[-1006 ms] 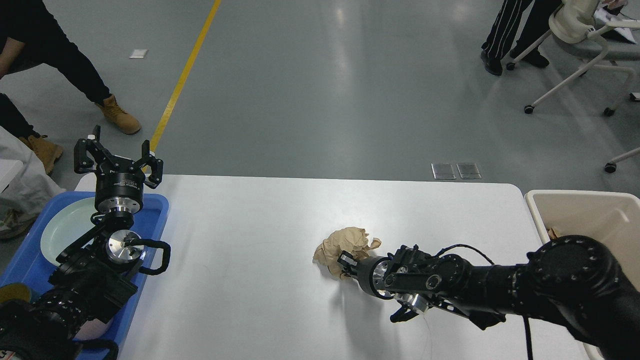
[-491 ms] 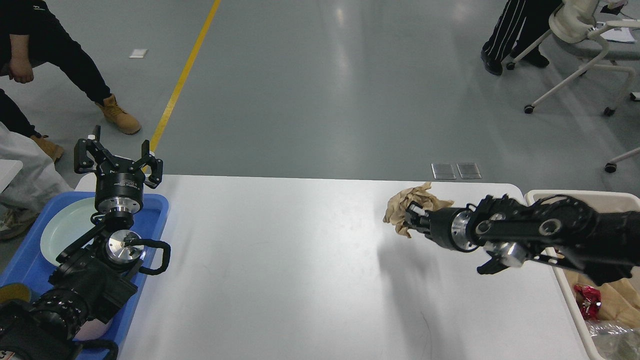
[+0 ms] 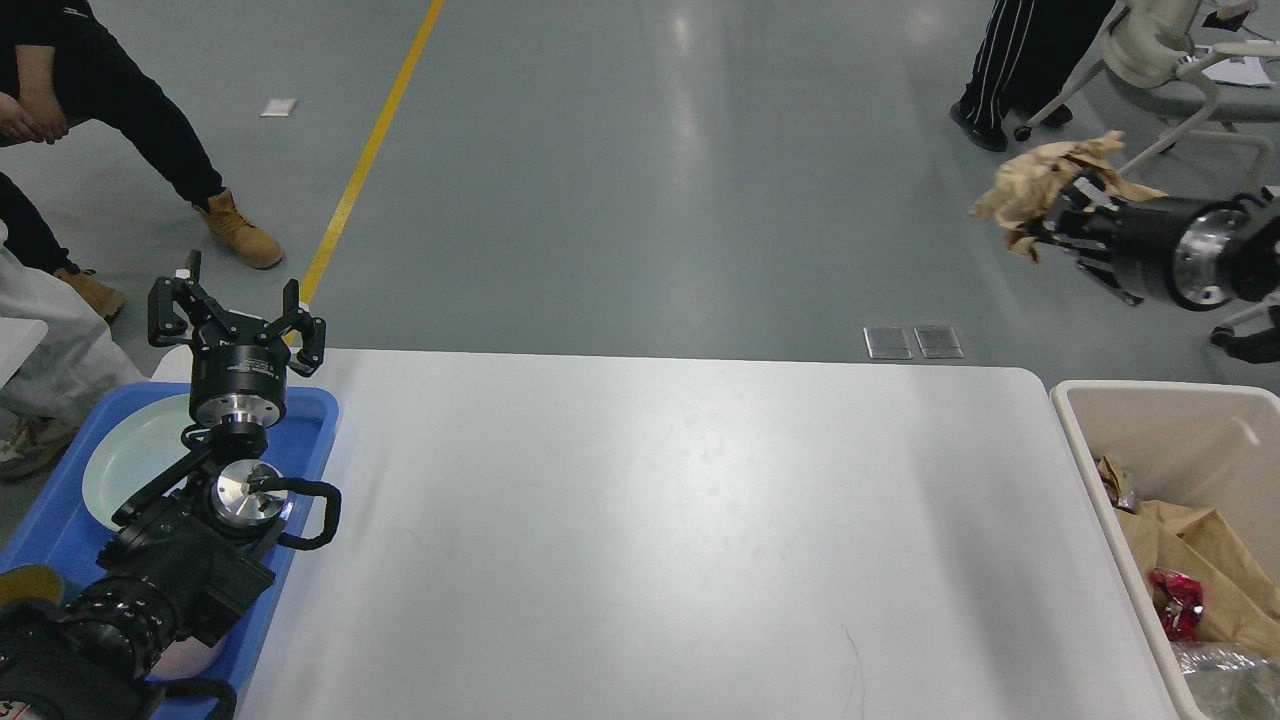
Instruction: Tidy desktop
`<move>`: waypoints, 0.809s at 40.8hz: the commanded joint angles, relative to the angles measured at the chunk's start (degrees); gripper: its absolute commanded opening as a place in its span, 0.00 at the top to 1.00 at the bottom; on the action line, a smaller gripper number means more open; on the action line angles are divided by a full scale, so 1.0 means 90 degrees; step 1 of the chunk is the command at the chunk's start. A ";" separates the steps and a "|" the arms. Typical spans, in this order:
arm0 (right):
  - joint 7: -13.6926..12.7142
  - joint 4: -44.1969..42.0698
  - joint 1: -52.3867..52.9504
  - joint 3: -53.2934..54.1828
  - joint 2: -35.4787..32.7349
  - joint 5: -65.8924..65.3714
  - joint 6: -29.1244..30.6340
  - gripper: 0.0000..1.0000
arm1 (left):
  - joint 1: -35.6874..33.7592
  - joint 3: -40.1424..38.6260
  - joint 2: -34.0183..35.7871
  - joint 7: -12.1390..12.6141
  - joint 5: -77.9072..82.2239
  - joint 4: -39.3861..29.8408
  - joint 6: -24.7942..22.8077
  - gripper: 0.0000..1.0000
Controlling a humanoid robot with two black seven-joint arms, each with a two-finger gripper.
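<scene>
The white desktop (image 3: 660,520) fills the middle of the head view. My right gripper (image 3: 1055,210) is raised high at the upper right, past the desktop's far right corner. It is shut on a crumpled ball of brown paper (image 3: 1035,180). My left gripper (image 3: 235,315) is open and empty, pointing up above the far end of the blue tray (image 3: 310,440) at the left.
A pale green plate (image 3: 130,460) lies in the blue tray. A beige bin (image 3: 1160,410) at the desktop's right edge holds brown paper, a red wrapper and plastic. People stand at the upper left and upper right. A wheeled chair (image 3: 1190,110) is at the upper right.
My right gripper lifted the brown paper ball off the middle of the desktop and carried it up and to the right. The left arm has not moved.
</scene>
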 commanded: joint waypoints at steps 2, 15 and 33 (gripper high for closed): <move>-0.0001 -0.0721 -0.1012 0.0083 -0.0389 0.0082 -0.0094 1.00 | 0.0008 0.0000 0.0000 0.0006 -0.0001 0.0001 0.0000 0.03; 0.0009 -0.2176 -0.2975 0.0210 -0.0038 0.0092 -0.0211 0.54 | 0.0008 0.0000 0.0000 -0.0003 -0.0001 0.0001 0.0000 0.04; -0.0001 -0.4501 -0.4627 0.0638 0.1642 0.1048 -0.0455 0.00 | 0.0008 0.0000 0.0000 -0.0003 -0.0001 0.0001 0.0000 0.04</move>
